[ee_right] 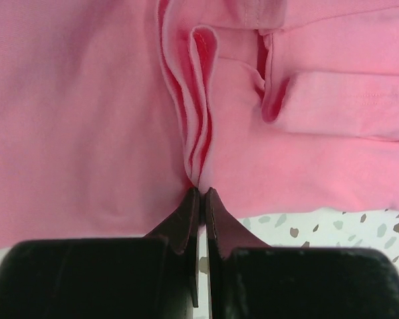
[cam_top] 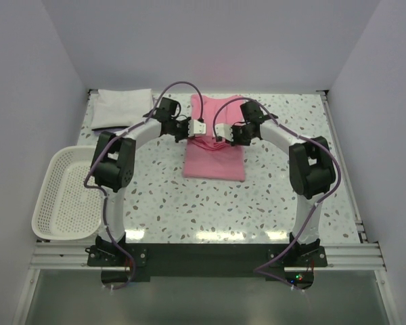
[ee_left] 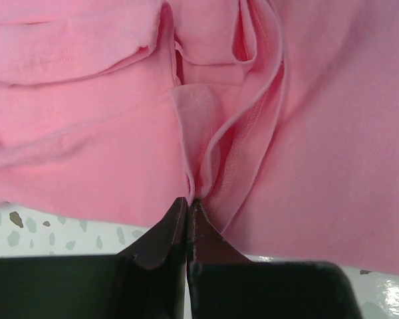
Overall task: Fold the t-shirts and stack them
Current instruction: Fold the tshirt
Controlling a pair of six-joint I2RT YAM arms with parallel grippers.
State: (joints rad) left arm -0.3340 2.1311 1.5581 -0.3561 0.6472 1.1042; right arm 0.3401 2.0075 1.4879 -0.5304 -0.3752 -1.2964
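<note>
The pink t-shirt (cam_top: 214,161) lies partly folded in the middle of the table, with more of it stretching toward the back (cam_top: 220,105). My left gripper (cam_top: 204,131) is shut on a pinched fold at its left edge, seen close in the left wrist view (ee_left: 189,199) with pink cloth (ee_left: 86,133) bunched at the tips. My right gripper (cam_top: 224,135) is shut on a pinched fold at the right edge, seen in the right wrist view (ee_right: 201,189) with pink cloth (ee_right: 73,113) gathered there. The white t-shirt (cam_top: 124,107) lies folded as a rectangle at the back left.
A white mesh basket (cam_top: 62,193) sits at the left table edge. White walls enclose the speckled table (cam_top: 210,203) on three sides. A metal rail (cam_top: 203,254) runs along the near edge between the arm bases.
</note>
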